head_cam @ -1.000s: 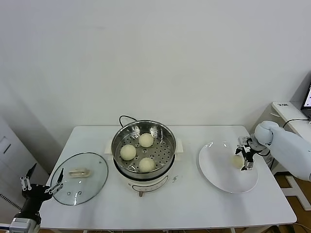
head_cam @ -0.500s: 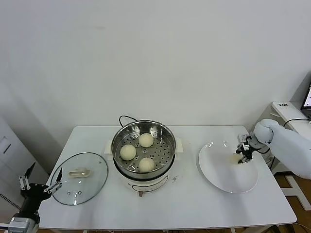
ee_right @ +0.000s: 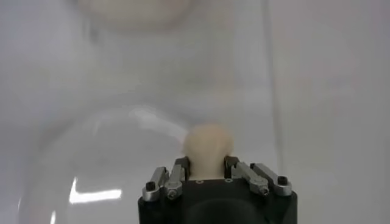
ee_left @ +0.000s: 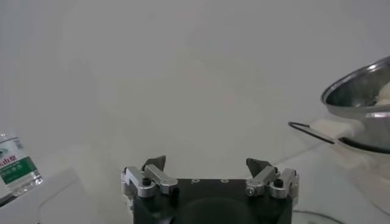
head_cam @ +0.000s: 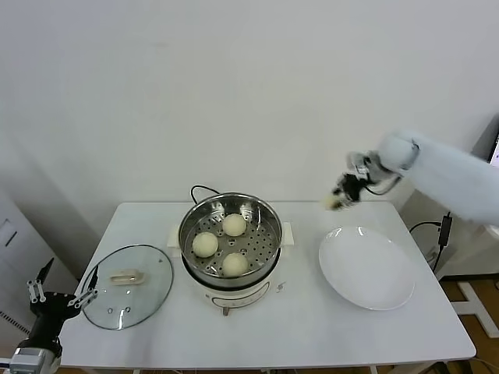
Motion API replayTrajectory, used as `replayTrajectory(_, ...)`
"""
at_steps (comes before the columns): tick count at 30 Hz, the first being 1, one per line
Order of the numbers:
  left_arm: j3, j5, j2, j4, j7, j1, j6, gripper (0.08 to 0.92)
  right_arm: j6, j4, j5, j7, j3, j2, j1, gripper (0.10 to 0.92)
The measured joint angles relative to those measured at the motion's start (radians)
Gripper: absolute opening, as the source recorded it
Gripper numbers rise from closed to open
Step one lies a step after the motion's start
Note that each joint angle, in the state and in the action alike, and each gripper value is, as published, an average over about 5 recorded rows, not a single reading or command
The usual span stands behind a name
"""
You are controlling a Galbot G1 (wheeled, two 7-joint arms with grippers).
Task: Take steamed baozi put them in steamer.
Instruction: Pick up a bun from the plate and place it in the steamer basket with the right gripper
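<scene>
My right gripper (head_cam: pixel 344 193) hangs in the air above the table between the steamer and the white plate (head_cam: pixel 366 269), shut on a cream-white baozi (head_cam: pixel 334 204). In the right wrist view that baozi (ee_right: pixel 208 146) bulges out from between the jaws of the right gripper (ee_right: pixel 207 165), with the plate (ee_right: pixel 103 158) below. The steel steamer (head_cam: pixel 188 226) stands mid-table with three baozi on its perforated tray (head_cam: pixel 234 224) (head_cam: pixel 205 244) (head_cam: pixel 235 264). My left gripper (head_cam: pixel 61 294) waits open and empty off the table's left front corner, as the left wrist view (ee_left: pixel 210 164) confirms.
A round glass lid (head_cam: pixel 148 292) with a white handle lies on the table left of the steamer. The steamer's black cord (head_cam: pixel 201 189) loops behind it. In the left wrist view the steamer (ee_left: pixel 359 91) shows at the right edge, and a water bottle (ee_left: pixel 15 167) at the left.
The right gripper closed on the baozi on the plate, lifted it, and swung up and left toward the steamer. The plate is now bare. The left arm stayed put.
</scene>
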Motion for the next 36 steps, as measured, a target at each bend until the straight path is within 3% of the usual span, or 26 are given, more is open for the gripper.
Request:
replayTrajectory(7,0.006,0.000,-0.012,-0.003,0.000,-0.003,-0.004,0.823,-0.127,0.100,0.212,0.043,-0.077,0.120,0.127,0.365)
replayTrajectory(14,-0.001,-0.010,-0.015,0.003,0.000,0.001,-0.013,0.823,-0.238,0.205,0.314,0.109,-0.133,0.193,0.138,0.365)
replayTrajectory(31,-0.003,-0.029,-0.003,0.025,0.000,0.000,-0.028,0.823,-0.356,0.269,0.304,0.233,-0.194,0.230,0.017,0.366)
replayTrajectory(36,-0.003,-0.031,0.000,0.032,0.000,-0.003,-0.030,0.823,-0.365,0.261,0.297,0.253,-0.199,0.241,0.004,0.428)
